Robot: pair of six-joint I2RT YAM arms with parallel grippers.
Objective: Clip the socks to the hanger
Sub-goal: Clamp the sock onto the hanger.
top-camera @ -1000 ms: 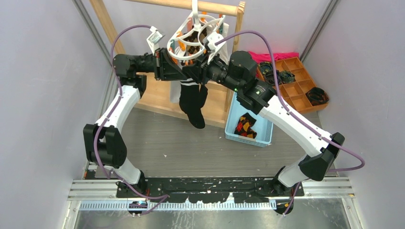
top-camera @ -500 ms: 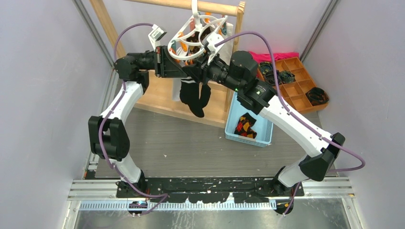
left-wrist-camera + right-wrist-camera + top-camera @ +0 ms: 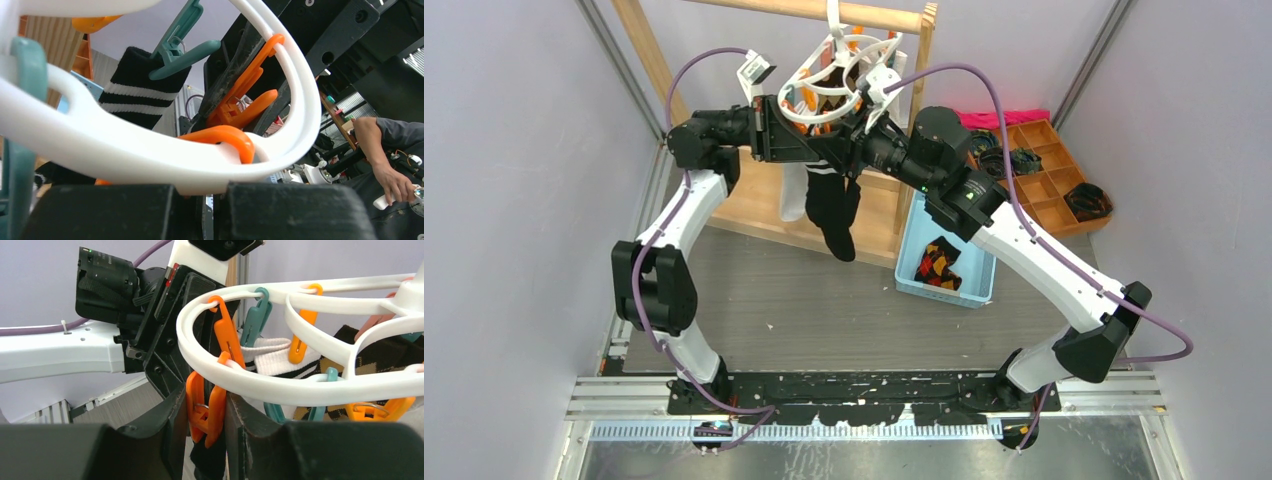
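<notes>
My right gripper (image 3: 205, 412) is closed on the lower handles of 1 orange clip (image 3: 204, 405), a finger pressing on each side. This clip hangs from the near rim of the hanger (image 3: 834, 75), which hooks on the wooden rack (image 3: 649, 60). My left gripper (image 3: 796, 148) is at the same side of the ring. The white rim lies across its fingers, but I cannot tell whether they pinch it.

The socks (image 3: 829, 205) hang straight down under the ring, between my 2 wrists, with the cuffs up and the toes down. In the left wrist view 1 striped cuff (image 3: 142, 87) sits in a teal clip (image 3: 182, 47). Something dark shows just under my orange clip. I think the other cuff must go upward into its mouth, and my right arm is the nearer one.
</notes>
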